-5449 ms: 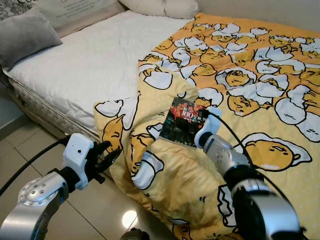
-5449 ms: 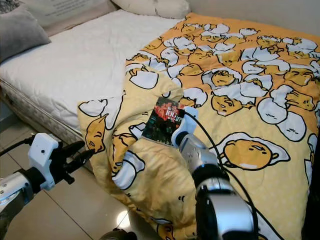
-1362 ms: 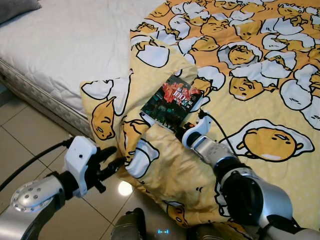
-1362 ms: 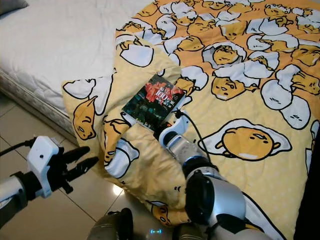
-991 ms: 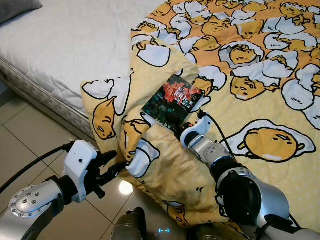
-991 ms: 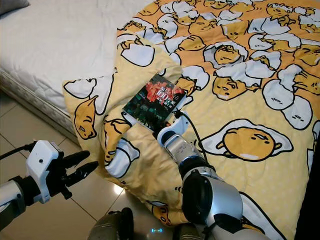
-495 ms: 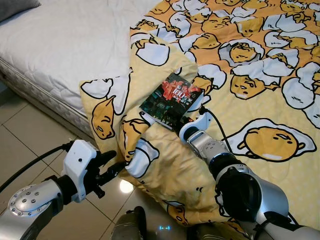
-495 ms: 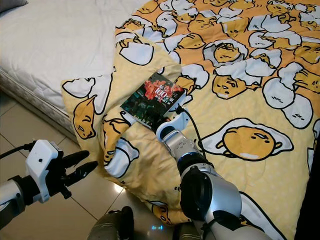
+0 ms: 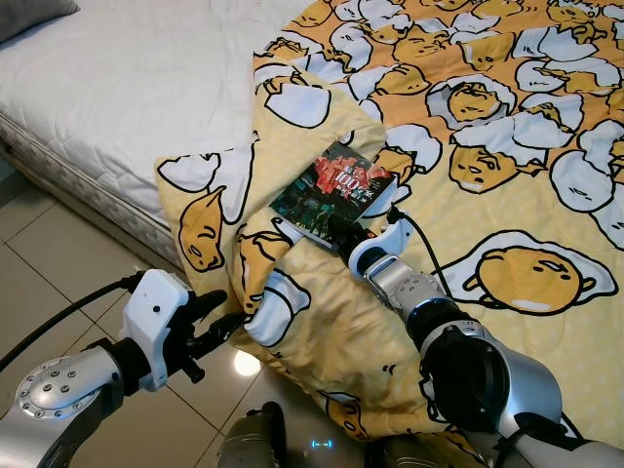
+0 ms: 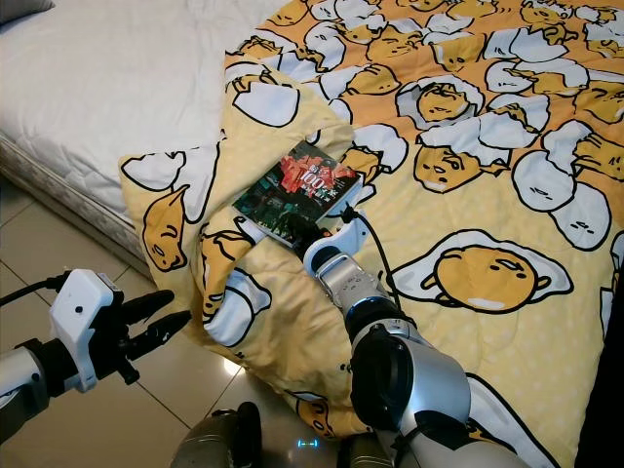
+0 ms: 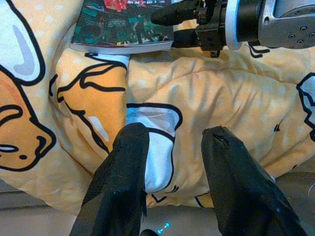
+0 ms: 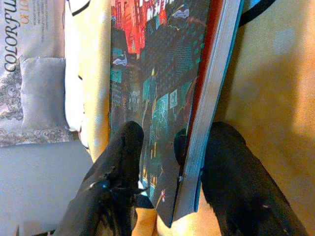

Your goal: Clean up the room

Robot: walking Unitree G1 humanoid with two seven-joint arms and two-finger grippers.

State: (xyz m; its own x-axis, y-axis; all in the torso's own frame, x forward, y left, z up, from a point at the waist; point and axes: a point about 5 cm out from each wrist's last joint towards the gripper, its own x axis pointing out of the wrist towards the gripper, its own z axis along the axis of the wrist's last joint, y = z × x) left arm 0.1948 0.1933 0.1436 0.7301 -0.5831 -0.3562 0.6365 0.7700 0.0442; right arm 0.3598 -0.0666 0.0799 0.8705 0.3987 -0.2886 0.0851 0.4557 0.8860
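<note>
Quilted white mattress [image 9: 146,88] carries a rumpled yellow egg-print blanket [image 9: 507,195]. A glossy rectangular book [image 9: 330,193] lies on the blanket's fold. Right hand [image 12: 167,162] straddles the book's edge, fingers apart. Left hand [image 9: 216,322] hangs beside the blanket's overhang, fingers apart.

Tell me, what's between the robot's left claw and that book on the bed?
A bunched fold of the yellow egg-print blanket, seen from the left wrist: the left gripper hangs open before it, and the book lies beyond.
</note>
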